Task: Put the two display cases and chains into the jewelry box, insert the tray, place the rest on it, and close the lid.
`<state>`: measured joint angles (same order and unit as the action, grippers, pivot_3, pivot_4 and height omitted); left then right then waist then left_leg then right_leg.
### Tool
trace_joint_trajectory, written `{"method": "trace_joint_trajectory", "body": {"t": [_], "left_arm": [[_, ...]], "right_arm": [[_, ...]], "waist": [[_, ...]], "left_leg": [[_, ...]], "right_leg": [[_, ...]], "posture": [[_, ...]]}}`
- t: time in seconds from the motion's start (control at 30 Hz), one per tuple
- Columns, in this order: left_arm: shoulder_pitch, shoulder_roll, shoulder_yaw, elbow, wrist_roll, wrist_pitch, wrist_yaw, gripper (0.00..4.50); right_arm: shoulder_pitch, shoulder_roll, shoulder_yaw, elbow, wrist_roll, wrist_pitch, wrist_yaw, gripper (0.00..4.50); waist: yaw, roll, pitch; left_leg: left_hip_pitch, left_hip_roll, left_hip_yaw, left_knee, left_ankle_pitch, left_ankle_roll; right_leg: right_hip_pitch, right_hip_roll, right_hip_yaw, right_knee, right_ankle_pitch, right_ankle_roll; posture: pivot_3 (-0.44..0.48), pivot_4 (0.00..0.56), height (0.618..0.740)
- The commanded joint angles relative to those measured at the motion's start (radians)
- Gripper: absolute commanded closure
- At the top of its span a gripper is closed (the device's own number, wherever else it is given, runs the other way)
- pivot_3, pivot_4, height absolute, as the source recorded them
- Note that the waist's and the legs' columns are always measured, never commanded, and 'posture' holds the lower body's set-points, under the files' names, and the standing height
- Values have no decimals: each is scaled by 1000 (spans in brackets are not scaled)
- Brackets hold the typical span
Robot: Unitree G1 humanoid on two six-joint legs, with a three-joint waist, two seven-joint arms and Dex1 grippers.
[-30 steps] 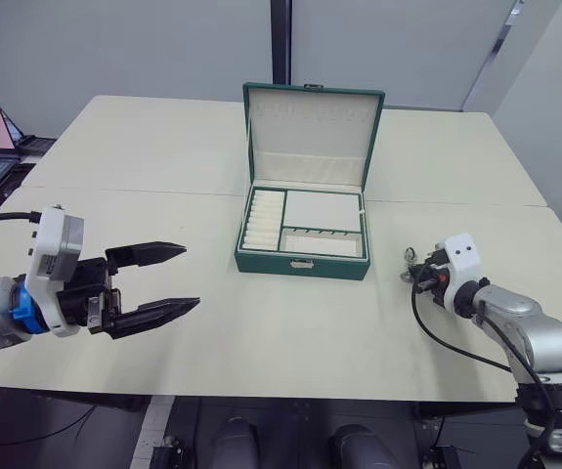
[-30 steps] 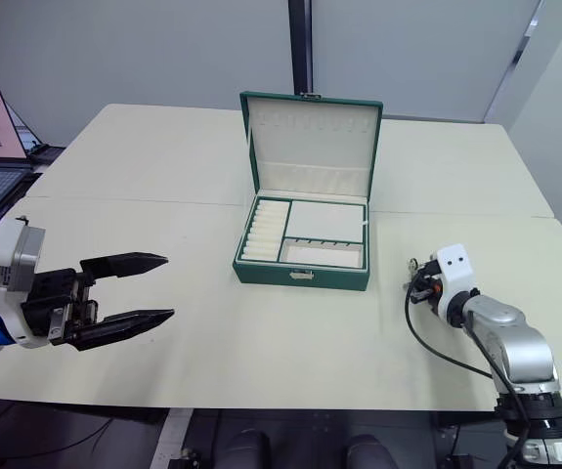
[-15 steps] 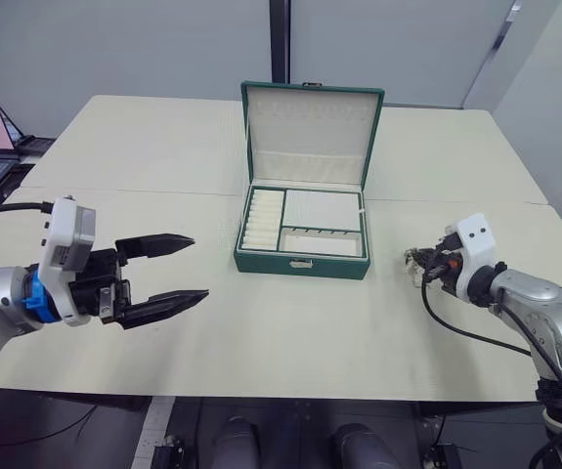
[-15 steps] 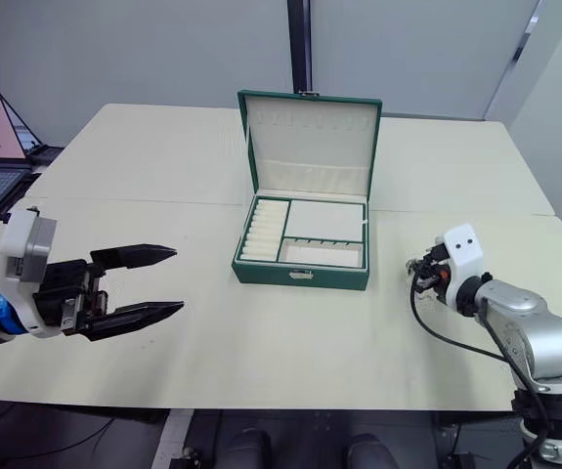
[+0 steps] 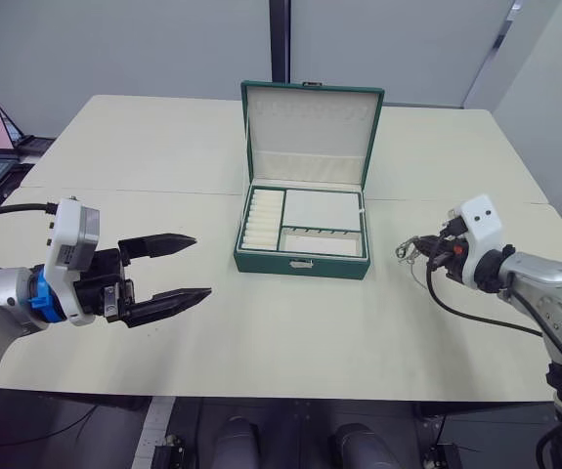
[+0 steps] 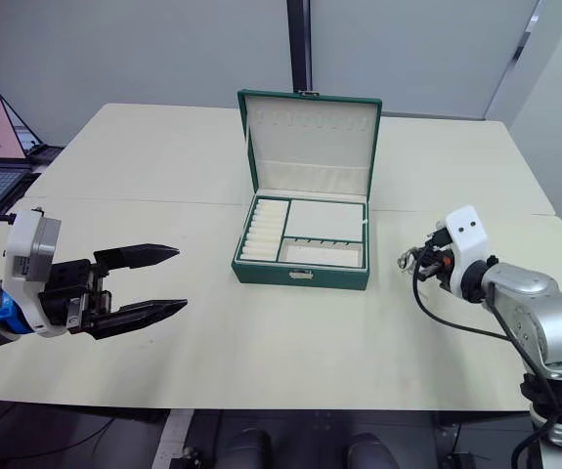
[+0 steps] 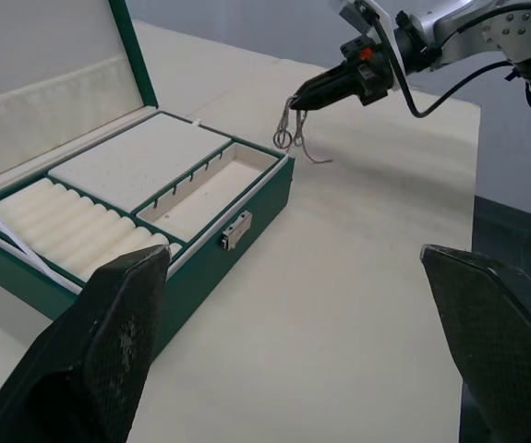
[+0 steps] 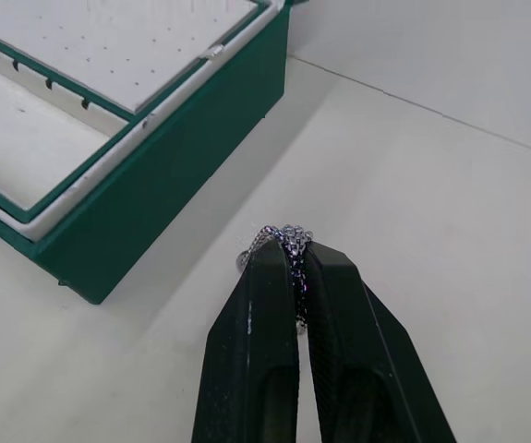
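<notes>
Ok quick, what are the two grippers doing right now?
Left gripper: open, holding nothing.
Right gripper: shut on a chain, beside the box.

The left gripper's (image 7: 293,360) two black fingers (image 7: 108,355) stand wide apart above the tabletop (image 7: 357,277). Beyond them, the open jewelry box (image 7: 145,198) with its tray sits; the right gripper (image 7: 300,100) dangles a chain (image 7: 291,137) just beside it.
</notes>
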<state>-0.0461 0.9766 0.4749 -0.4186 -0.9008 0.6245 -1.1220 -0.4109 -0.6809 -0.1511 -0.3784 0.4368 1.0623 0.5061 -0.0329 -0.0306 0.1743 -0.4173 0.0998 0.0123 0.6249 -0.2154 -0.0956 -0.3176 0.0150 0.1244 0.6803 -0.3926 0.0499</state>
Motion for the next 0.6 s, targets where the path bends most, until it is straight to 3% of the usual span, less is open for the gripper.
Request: {"method": "trace_joint_trajectory", "body": {"t": [0.03, 0.6], "left_arm": [[-4, -3, 14, -15, -15, -1, 1, 0], [-37, 20, 59, 27, -29, 39, -2, 0]], "right_arm": [[-59, -44, -23, -51, 38, 42, 23, 4480], [-422, -181, 132, 16, 116, 207, 151, 4480]], "waist": [[0, 0, 0], [0, 2, 2]], "left_leg": [[0, 0, 0, 0, 0, 0], [0, 0, 1, 0, 0, 0]], "right_leg": [[0, 0, 0, 0, 0, 0], [-1, 0, 0, 0, 0, 0]], "posture": [[0, 150, 740], [0, 150, 740]]}}
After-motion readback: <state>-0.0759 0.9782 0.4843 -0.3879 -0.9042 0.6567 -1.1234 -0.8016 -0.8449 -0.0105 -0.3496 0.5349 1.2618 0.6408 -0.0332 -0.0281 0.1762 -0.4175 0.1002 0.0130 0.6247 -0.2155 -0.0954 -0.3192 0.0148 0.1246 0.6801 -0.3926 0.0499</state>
